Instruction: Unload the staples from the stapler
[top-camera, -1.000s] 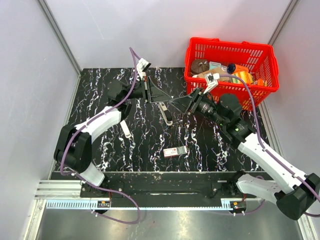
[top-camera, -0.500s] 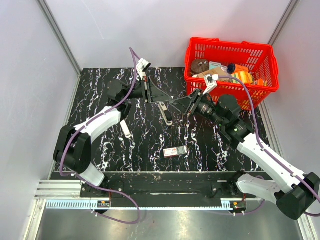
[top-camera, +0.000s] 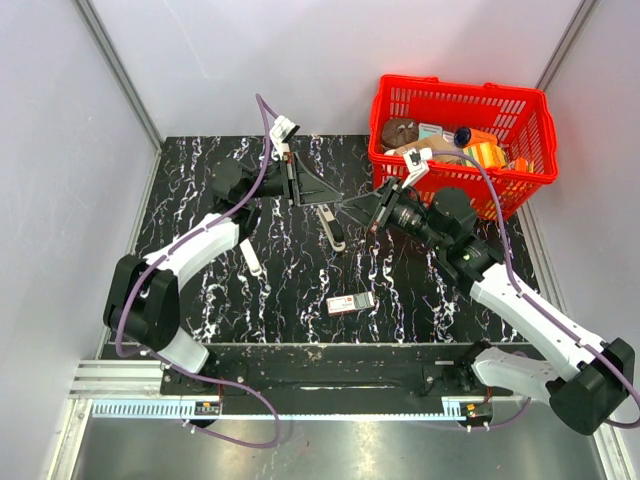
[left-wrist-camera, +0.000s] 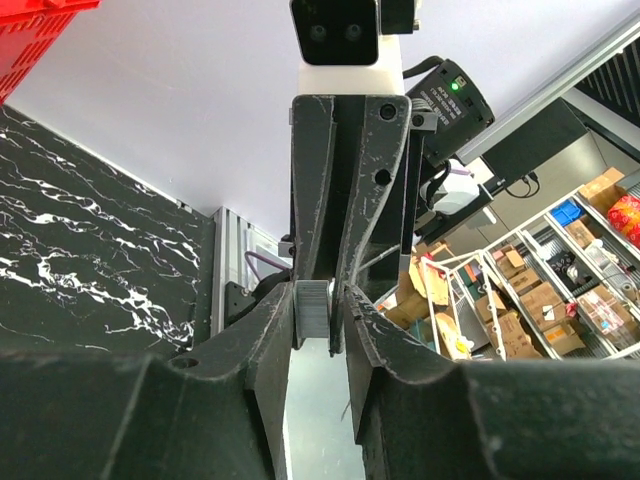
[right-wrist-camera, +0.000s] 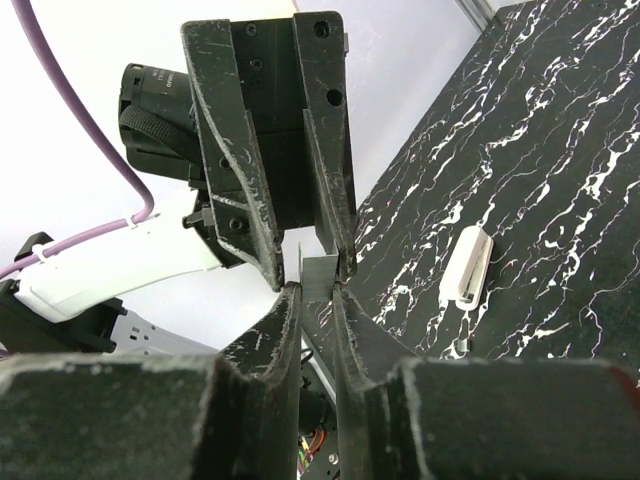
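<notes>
A short grey ridged staple strip (left-wrist-camera: 312, 315) is pinched between the tips of both grippers, which meet tip to tip above the back middle of the table. My left gripper (top-camera: 335, 202) (left-wrist-camera: 320, 310) is shut on one end of it. My right gripper (top-camera: 350, 208) (right-wrist-camera: 318, 290) is shut on the other end; the strip also shows in the right wrist view (right-wrist-camera: 322, 272). The slim grey-silver stapler (top-camera: 333, 230) lies on the black marble table just below the meeting point. It is hidden in both wrist views.
A red basket (top-camera: 460, 88) full of items stands at the back right, close behind my right arm. A slim white bar (top-camera: 250, 257) (right-wrist-camera: 468, 270) lies left of centre. A small red-and-white box (top-camera: 350, 303) lies nearer the front edge. Grey walls enclose the table.
My right gripper has edged a little to the left. The left arm has also edged slightly left; the things on the table have not moved.
</notes>
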